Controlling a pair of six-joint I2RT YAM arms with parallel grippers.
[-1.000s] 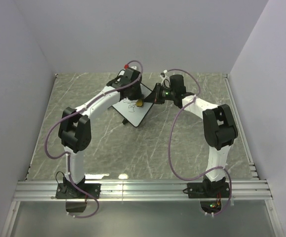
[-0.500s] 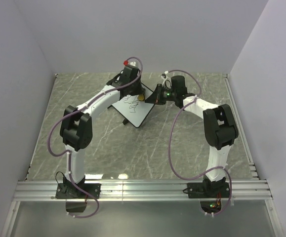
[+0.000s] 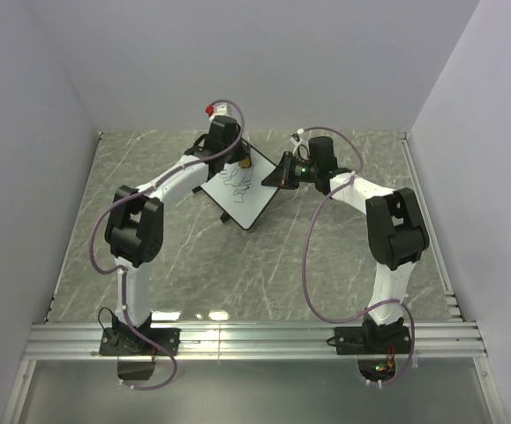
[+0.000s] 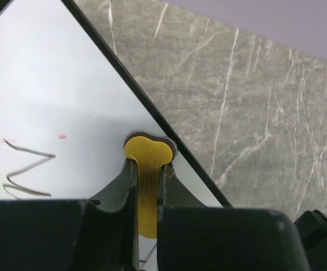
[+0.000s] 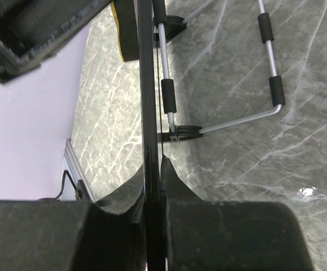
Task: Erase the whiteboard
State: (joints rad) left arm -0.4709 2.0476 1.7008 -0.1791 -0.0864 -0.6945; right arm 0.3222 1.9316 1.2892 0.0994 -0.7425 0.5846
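Observation:
The whiteboard [image 3: 244, 201] stands tilted at the back middle of the table, with black scribbles [image 3: 235, 181] on its face. My left gripper [image 3: 240, 161] is shut on a small yellow eraser [image 4: 146, 149], pressed to the white face [image 4: 56, 84] close to the black rim near the board's far corner. A zigzag mark [image 4: 27, 172] lies to its left. My right gripper [image 3: 280, 173] is shut on the board's right edge. In the right wrist view the rim [image 5: 146, 84] runs edge-on between the fingers [image 5: 171, 180], and the eraser [image 5: 121, 34] shows at the top.
A wire stand [image 5: 270, 62] with black foam sleeves props the board from behind. The grey marble table [image 3: 326, 247] is walled on three sides. An aluminium rail [image 3: 255, 340] carrying both arm bases runs along the near edge.
My left gripper has slid the eraser across the board from near its middle toward the far corner. The right gripper has stayed on the board's edge.

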